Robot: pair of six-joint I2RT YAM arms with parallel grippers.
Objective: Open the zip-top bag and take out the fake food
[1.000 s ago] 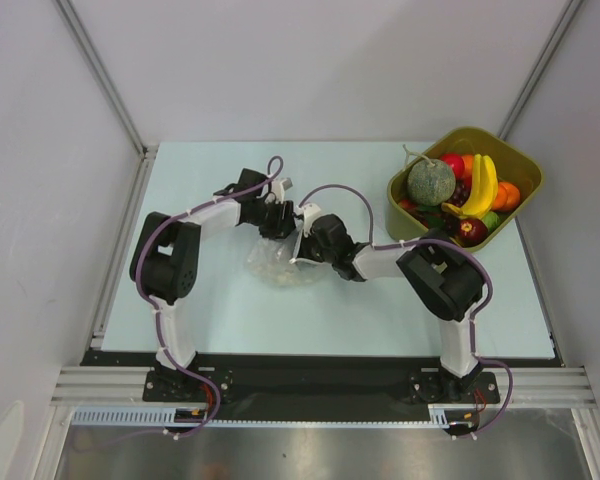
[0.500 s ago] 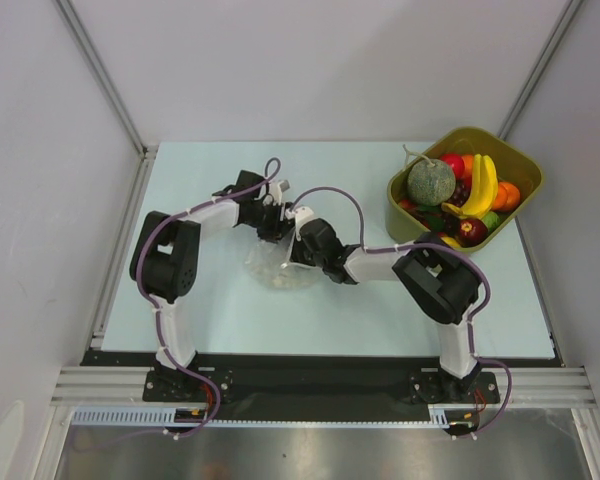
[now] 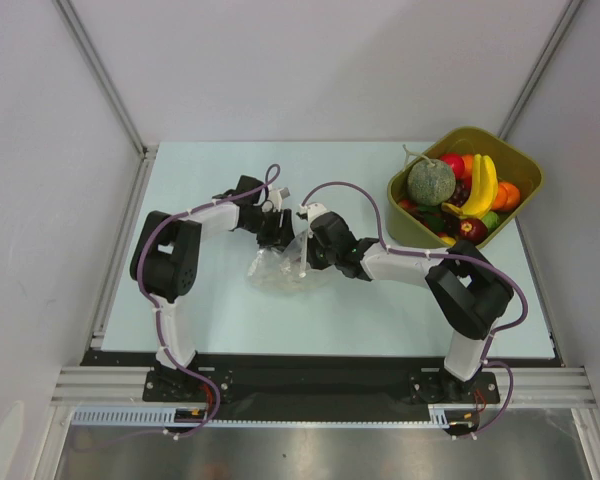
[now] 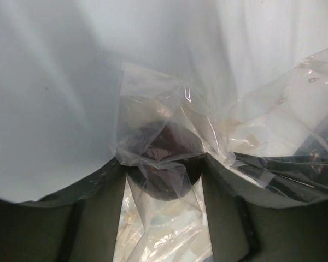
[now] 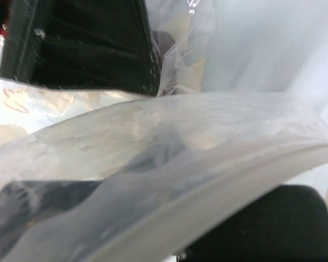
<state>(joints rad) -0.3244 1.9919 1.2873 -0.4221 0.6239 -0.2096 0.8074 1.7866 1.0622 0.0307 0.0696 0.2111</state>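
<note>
The clear zip-top bag [image 3: 277, 268] lies crumpled at the table's middle, between both arms. My left gripper [image 3: 276, 232] is outside it, at the far side. In the left wrist view its jaws [image 4: 164, 166] are closing on a dark purple round piece of fake food [image 4: 159, 143] through the bag film, with a finger on each side of it. My right gripper [image 3: 305, 250] is shut on the bag's right edge. In the right wrist view the zip strip [image 5: 208, 191] crosses close in front and hides the fingertips.
An olive-green tub [image 3: 520, 165] stands at the back right, holding a grey-green melon [image 3: 431, 181], a yellow banana [image 3: 485, 185] and other toy fruit. Metal frame posts rise at the table's back corners.
The right gripper has closed on the bag's edge, its elbow has swung right, and the bag's right side is drawn up. The left arm has barely moved.
</note>
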